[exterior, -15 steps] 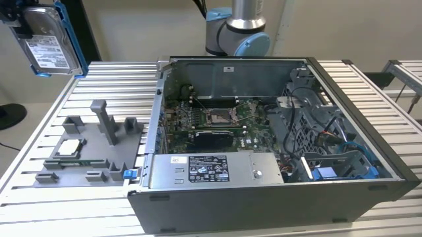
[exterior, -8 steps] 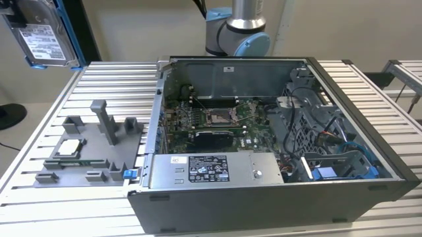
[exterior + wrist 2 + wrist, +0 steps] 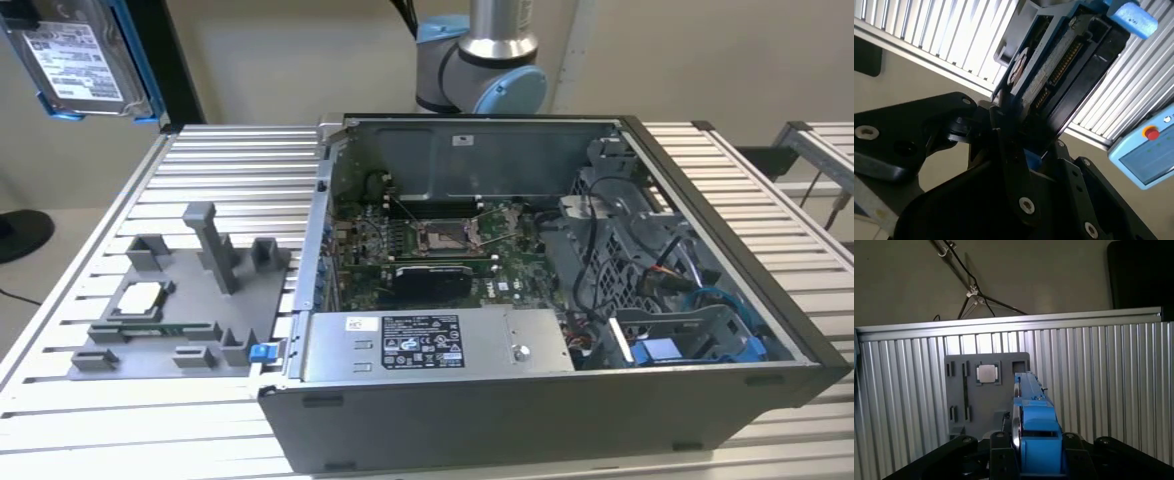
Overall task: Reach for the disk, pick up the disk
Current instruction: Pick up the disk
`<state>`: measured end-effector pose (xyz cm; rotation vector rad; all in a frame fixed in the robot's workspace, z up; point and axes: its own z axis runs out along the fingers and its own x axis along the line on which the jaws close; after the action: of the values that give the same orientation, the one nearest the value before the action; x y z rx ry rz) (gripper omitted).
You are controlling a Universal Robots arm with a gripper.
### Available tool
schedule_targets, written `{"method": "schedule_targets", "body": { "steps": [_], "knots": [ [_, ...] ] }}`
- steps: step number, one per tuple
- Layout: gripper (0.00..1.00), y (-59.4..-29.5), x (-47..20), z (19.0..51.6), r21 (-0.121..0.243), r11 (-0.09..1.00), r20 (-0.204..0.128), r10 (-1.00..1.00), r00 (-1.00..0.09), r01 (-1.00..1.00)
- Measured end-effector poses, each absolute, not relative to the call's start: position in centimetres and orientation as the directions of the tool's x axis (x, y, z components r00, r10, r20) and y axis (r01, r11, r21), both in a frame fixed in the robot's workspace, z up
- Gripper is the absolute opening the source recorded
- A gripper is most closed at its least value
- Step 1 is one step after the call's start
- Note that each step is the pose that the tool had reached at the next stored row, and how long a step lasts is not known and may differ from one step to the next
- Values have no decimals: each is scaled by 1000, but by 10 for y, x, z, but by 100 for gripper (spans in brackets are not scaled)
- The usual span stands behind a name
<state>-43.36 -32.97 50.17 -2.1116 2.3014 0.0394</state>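
**Disk held clear above the table**

The slatted table (image 3: 747, 190) lay open around the opened computer case (image 3: 534, 400) and, at the exterior view's left, the grey tray (image 3: 187, 300). The disk (image 3: 83, 55) hung high over the far corner there, free of every edge, its label facing the camera and its long axis near upright. In the first wrist view the gripper (image 3: 1035, 442) had its jaws clamped on one end of the disk.

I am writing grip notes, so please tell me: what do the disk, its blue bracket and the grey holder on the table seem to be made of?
Disk: likely metal, silver matt casing under a white paper-like label.
Blue bracket: probably plastic, uniform colour, moulded shapes.
Grey holder: probably plastic, dull, evenly grey.
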Motion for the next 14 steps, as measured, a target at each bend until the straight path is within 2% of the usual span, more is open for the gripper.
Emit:
{"method": "schedule_targets", "body": {
  "steps": [14],
  "knots": [
    [0,-330,-403,502,6,86,-30,-996,-86,-996]
  ]
}}
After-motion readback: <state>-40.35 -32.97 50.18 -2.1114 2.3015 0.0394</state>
